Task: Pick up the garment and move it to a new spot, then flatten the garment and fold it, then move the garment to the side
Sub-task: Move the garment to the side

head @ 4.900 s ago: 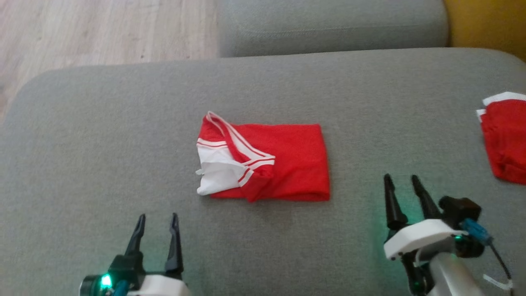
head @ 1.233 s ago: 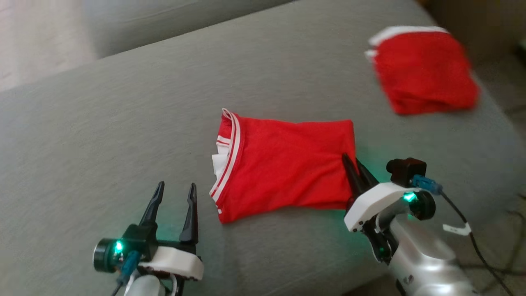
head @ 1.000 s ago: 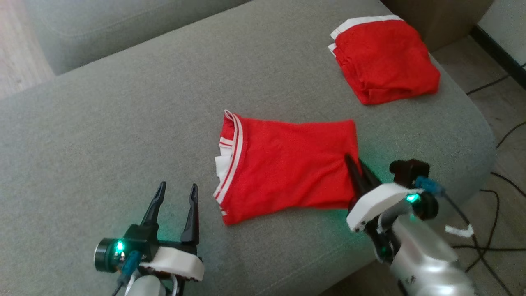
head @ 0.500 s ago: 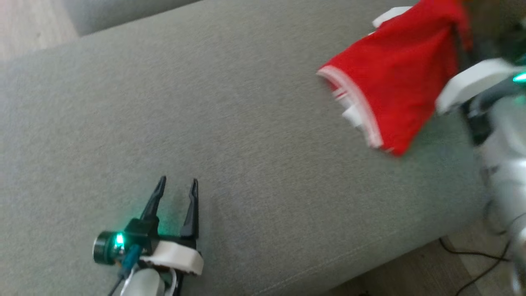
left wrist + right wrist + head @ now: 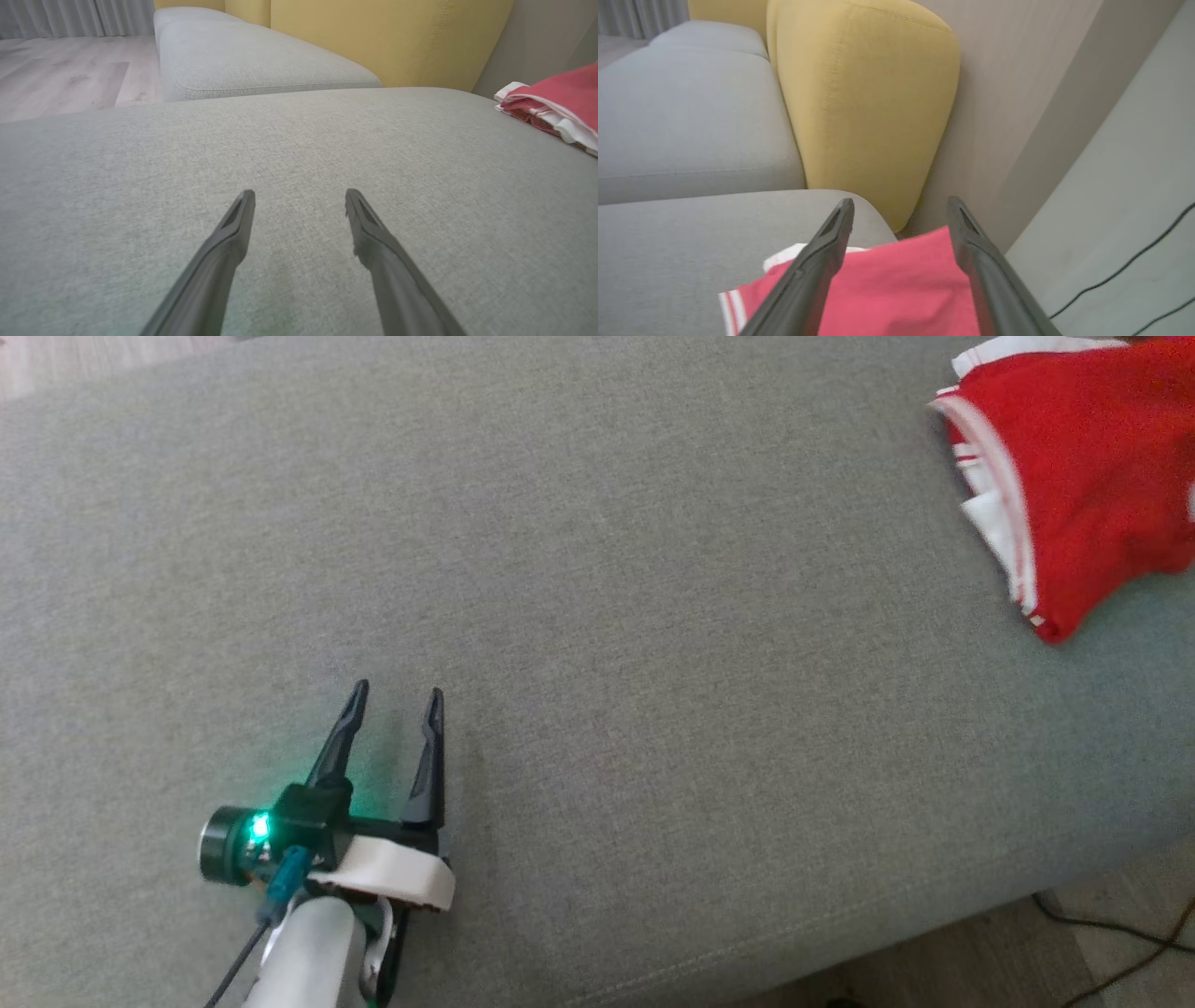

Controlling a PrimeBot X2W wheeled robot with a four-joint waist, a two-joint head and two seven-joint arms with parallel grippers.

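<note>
The garment [image 5: 1092, 476], red with white striped trim, lies at the far right of the grey sofa cushion [image 5: 597, 616], cut off by the head view's right edge. In the right wrist view my right gripper [image 5: 901, 200] stands open just above the garment [image 5: 896, 284], with nothing pinched between its fingers. My left gripper [image 5: 397, 691] is open and holds nothing, low over the bare cushion at the lower left, far from the garment. Its wrist view has the left gripper [image 5: 300, 192] over grey fabric and the garment [image 5: 560, 98] at the right edge.
A white cloth edge [image 5: 1027, 345] pokes out from under the garment at the top right. A yellow backrest [image 5: 864, 93] and a wall stand behind that corner. The cushion's front edge drops to a floor with cables [image 5: 1120, 933] at the lower right.
My right gripper lifted the garment by its right edge, carried it to the cushion's far right and opened. The head view has shifted. The left gripper also moved.
</note>
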